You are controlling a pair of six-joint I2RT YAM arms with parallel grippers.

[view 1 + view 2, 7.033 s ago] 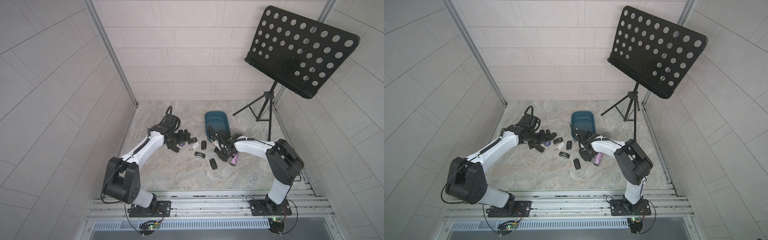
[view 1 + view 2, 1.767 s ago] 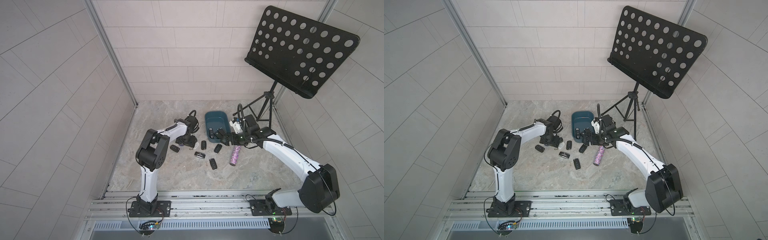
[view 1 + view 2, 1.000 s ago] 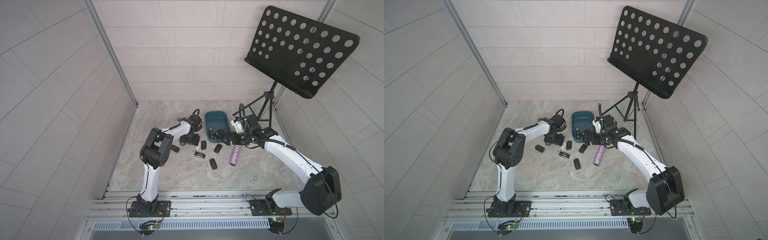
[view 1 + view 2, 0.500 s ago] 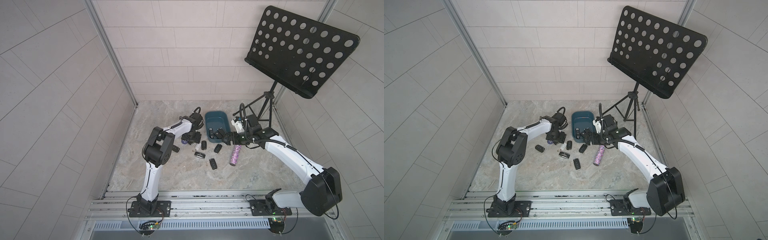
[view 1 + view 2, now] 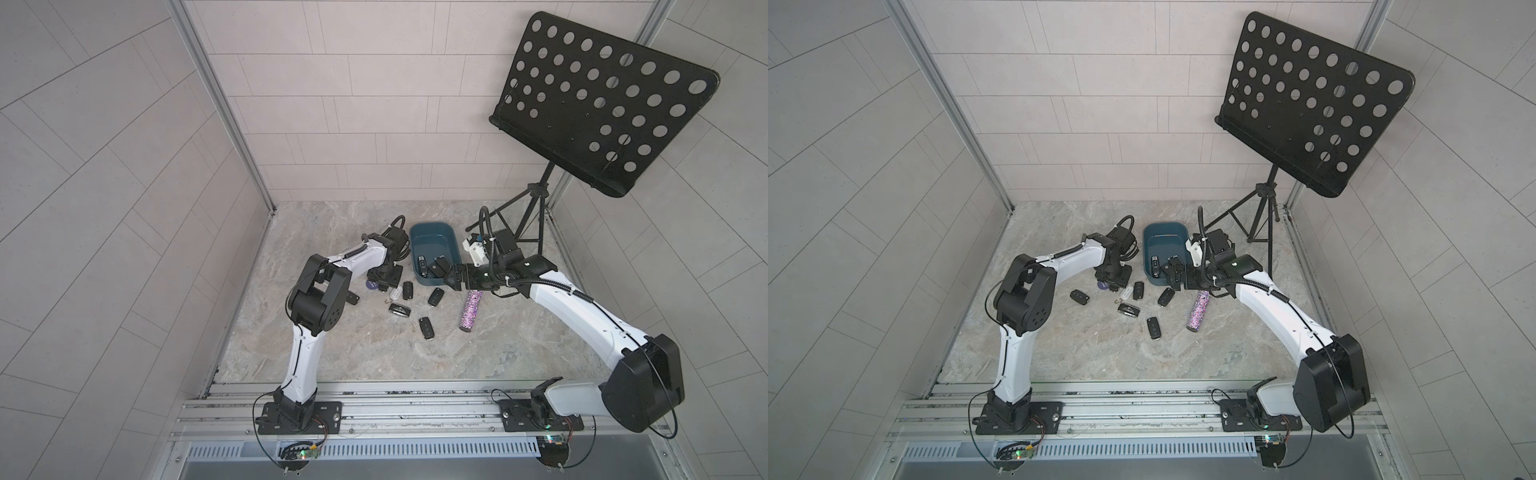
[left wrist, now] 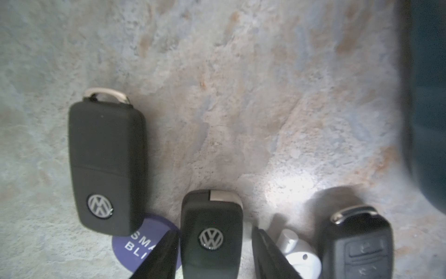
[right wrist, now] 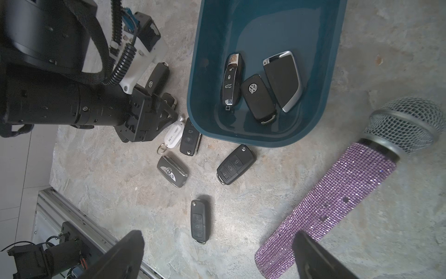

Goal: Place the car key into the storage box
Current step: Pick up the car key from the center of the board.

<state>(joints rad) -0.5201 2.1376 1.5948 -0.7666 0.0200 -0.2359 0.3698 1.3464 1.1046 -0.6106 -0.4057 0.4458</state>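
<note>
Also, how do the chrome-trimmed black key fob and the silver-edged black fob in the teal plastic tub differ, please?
The chrome-trimmed black key fob shows its buttons; the silver-edged black fob shows a plain face. The chrome-trimmed one is slimmer, the silver-edged one broader. Both lie in the teal plastic tub, flanking a black VW fob.

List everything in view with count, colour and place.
storage box: one, dark teal, back centre.
boxed key fobs: three, black and silver, in the box.
loose key fobs: seven, mostly black, front-left of box.
key tag: one, white, among loose fobs.
round tag: one, purple, among loose fobs.
microphone: one, purple glitter, right of fobs.
music stand: one, black, back right.
left gripper: one, black, open astride a loose fob.
right gripper: one, black, open, near the box.
</note>
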